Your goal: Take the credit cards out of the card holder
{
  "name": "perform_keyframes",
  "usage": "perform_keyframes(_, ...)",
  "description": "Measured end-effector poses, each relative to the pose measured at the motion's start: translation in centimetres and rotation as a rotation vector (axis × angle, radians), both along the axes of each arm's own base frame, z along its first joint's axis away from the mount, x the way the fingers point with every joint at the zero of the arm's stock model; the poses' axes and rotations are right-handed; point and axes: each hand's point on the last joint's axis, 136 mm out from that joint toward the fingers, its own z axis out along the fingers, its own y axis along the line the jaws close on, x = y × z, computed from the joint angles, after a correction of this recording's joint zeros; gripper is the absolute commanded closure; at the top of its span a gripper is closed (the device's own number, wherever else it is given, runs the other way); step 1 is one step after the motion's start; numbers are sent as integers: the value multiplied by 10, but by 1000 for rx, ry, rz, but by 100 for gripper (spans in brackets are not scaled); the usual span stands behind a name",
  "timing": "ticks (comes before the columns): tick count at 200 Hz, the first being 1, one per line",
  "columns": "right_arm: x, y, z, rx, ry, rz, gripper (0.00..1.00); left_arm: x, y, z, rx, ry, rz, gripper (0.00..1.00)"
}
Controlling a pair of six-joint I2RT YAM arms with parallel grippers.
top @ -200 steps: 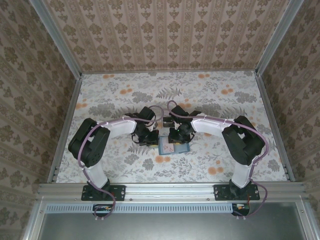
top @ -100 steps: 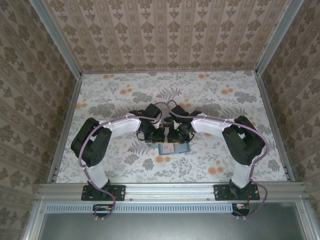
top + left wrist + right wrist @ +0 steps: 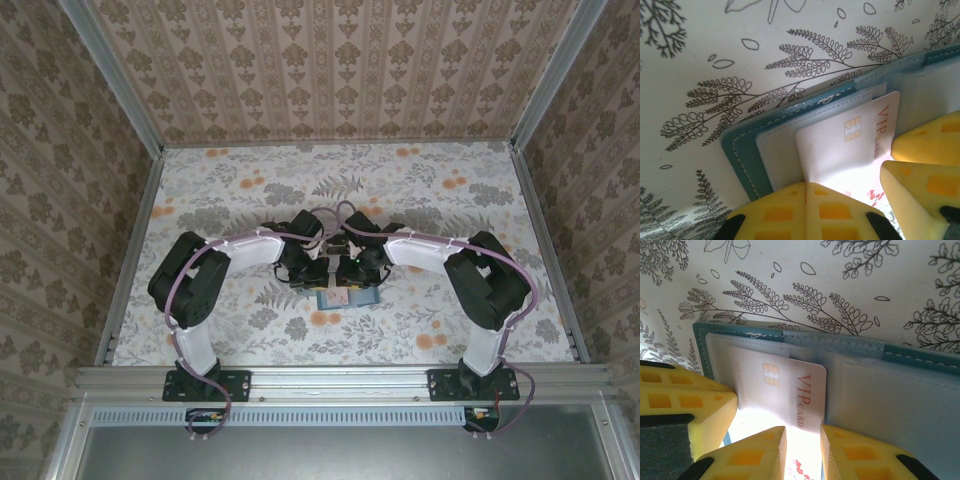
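While arms (image 3: pixel 250 248) crowd the holder (image 3: pixel 348 297) up top, left wrist shows left gripper (image 3: pixel 806 186) closed against card (image 3: pixel 840 145), right gripper (image 3: pixel 892 159) at 4 o'clock barely apart.

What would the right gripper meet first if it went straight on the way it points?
Probably the card, lying just ahead of the right gripper, in line with its gap; depth is unclear.

Seen from above, the left gripper (image 3: pixel 310 276) and right gripper (image 3: pixel 355 274) cover the far part of the small teal folding card holder (image 3: pixel 349 299). In the wrist views, yellow fingers (image 3: pixel 785 215) hide the lower end of the white gold-chipped VIP card (image 3: pixel 850 145), and picture edges crop the card holder
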Motion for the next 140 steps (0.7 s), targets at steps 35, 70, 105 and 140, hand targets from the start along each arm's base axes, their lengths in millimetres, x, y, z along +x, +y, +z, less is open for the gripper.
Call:
perform_keyframes(35, 0, -2, -1, -11, 0, 0, 71, 0, 1, 0, 3, -3, -4, 100)
perform_keyframes(70, 0, -3, -5, -21, 0, 14, 70, 0, 1, 0, 3, -5, -8, 100)
perform_keyframes(105, -1, -2, -5, -10, 6, 18, 70, 0, 1, 0, 2, -6, -9, 100)
perform_keyframes(140, 0, 3, -4, 38, 19, 15, 71, 0, 1, -1, 3, -5, -9, 100)
